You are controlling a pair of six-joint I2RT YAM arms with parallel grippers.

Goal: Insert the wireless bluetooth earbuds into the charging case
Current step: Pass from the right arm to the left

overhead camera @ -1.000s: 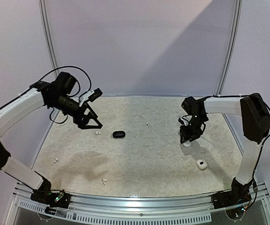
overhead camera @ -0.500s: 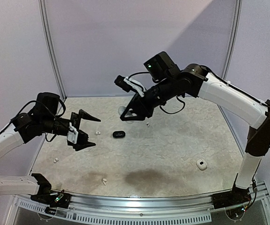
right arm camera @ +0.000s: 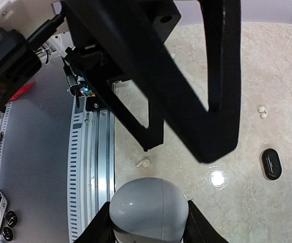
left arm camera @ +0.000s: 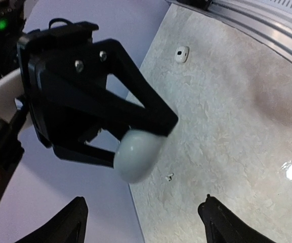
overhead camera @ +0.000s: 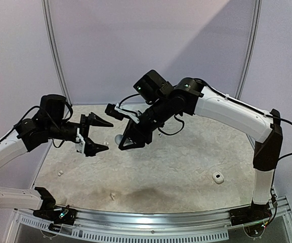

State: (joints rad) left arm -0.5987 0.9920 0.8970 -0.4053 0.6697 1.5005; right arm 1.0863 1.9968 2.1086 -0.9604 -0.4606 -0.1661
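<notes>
The right pincer point(overhead camera: 125, 143) is clamped on a white oval case point(overhead camera: 119, 137), held in the air above the table point(overhead camera: 186, 167). The left pincer point(overhead camera: 109, 135), jaws apart and empty, faces the case from just beside it. One white earbud point(overhead camera: 112, 196) and a second earbud point(overhead camera: 60, 172) lie on the table, well apart from the case, toward the arm bases.

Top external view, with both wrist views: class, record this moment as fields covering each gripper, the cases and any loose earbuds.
right gripper: shut on white case, held above table
left gripper: open, facing that case, apart from it
black case: lying on table
second white case: on table, right side
white earbud: loose on table, left side
</notes>
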